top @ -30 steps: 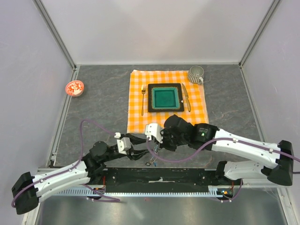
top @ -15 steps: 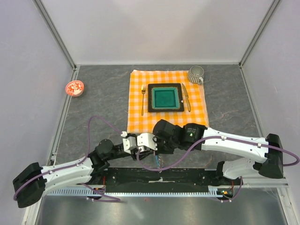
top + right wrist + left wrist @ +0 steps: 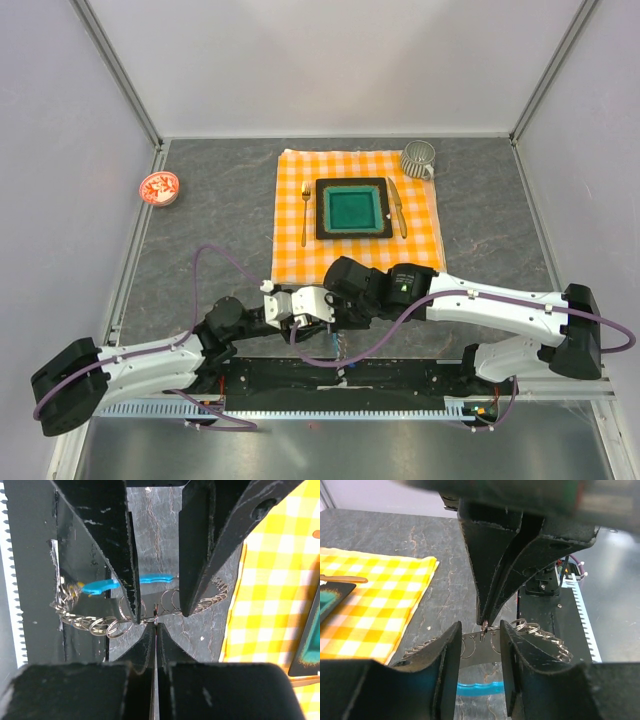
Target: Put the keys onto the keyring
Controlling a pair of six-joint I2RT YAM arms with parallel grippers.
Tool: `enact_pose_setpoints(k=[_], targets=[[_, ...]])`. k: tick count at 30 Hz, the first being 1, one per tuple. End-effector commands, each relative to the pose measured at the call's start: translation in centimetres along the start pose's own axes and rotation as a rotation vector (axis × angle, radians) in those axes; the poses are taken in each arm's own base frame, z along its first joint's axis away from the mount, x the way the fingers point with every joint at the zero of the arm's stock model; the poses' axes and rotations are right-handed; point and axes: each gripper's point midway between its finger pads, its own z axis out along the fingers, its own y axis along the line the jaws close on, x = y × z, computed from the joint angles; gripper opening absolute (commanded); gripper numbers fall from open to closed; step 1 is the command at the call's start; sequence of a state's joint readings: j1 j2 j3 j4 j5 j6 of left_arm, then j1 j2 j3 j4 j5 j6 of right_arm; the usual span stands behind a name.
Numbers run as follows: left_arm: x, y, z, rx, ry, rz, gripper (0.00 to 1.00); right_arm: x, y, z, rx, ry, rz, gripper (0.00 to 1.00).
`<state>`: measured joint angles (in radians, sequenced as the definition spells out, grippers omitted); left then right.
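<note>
On the dark grey table (image 3: 200, 230), near the front edge, the keyring (image 3: 125, 622) hangs between both grippers. The left gripper (image 3: 477, 645) is open around it, and the right gripper (image 3: 485, 622) pinches a small ring tight. They seem to be threading; next, a key must slide on gently.

Left gripper (image 3: 479, 647): we hold its jaws parted, tips forward.
Right gripper (image 3: 155, 625): we keep its fingertips pinched together, meeting our left.

This looks like a robot test lab, not a home. Plain white walls (image 3: 340, 60) with metal frame bars (image 3: 120, 65) box in a grey table (image 3: 210, 220), and a pretend dinner place sits on a checked cloth (image 3: 355, 260).
</note>
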<state>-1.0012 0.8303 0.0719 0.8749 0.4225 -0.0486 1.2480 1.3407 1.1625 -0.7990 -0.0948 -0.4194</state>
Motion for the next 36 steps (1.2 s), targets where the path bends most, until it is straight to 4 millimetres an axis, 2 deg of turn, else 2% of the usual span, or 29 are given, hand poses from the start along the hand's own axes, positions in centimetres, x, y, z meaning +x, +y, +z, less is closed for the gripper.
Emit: enact_pose_setpoints(k=[1, 7, 12, 19, 24, 32, 36], targets=[[-1.6, -0.5, 0.8, 0.038, -0.04, -0.006, 0.41, -2.9, -1.2, -1.2, 0.051, -0.096, -0.033, 0.0], [-2.0, -0.5, 1.0, 0.044, -0.047, -0.005, 0.34, -2.9, -1.1, -1.1, 0.049, -0.104, -0.032, 0.0], [-2.3, -0.6, 0.7, 0.04, -0.085, -0.004, 0.33, -3.2, -1.1, -1.2, 0.056, -0.138, -0.031, 0.0], [-2.4, -0.4, 0.3, 0.023, -0.105, 0.005, 0.32, -3.9, -0.8, -2.4, 0.071, -0.216, -0.022, 0.0], [-2.2, -0.5, 0.4, 0.024, -0.103, 0.004, 0.25, -3.7, -0.8, -2.2, 0.072, -0.21, -0.013, 0.0], [-3.2, -0.5, 0.2, 0.024, -0.137, 0.013, 0.22, -3.5, -0.7, -2.0, 0.064, -0.203, -0.013, 0.0], [-3.1, -0.4, 0.3, 0.02, -0.129, 0.014, 0.09, -3.5, -0.7, -1.9, 0.061, -0.201, -0.011, 0.0]])
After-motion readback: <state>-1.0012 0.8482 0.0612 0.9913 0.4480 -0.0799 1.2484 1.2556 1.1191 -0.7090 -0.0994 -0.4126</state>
